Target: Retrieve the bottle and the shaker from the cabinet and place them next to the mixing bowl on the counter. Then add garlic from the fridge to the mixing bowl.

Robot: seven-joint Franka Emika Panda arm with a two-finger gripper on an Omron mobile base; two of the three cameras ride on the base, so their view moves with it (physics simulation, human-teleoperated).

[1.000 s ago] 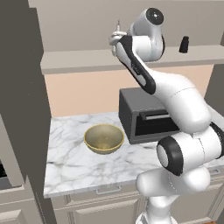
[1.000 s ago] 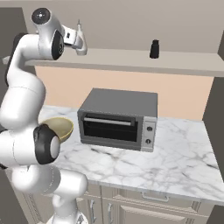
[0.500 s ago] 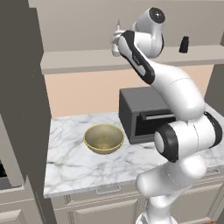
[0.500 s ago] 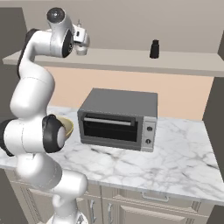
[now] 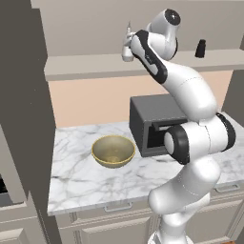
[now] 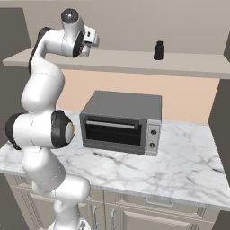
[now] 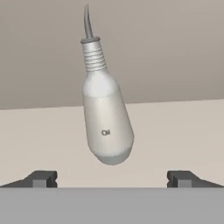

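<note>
The whitish pear-shaped bottle (image 7: pixel 107 127) with its thin neck stands on the long cabinet shelf (image 5: pixel 86 64), seen tilted in the hand view. My gripper (image 7: pixel 112 178) is open wide, and the bottle sits just ahead of the fingertips (image 7: pixel 43 178), centred between them and untouched. From the left base view the gripper (image 5: pixel 132 45) is up at the shelf beside the bottle (image 5: pixel 126 55). The black shaker (image 5: pixel 200 48) (image 6: pixel 158 50) stands farther right on the same shelf. The golden mixing bowl (image 5: pixel 113 151) rests on the marble counter (image 5: pixel 81 176).
A grey toaster oven (image 6: pixel 121 121) sits on the counter (image 6: pixel 179 166) to the right of the bowl, under the shelf. A dark tall panel (image 5: pixel 24 119) borders the counter on the left. Drawers run below the counter's front edge.
The hand has edged a little closer to the bottle on the shelf and the arm's elbow has swung. The jaws have stayed open.
</note>
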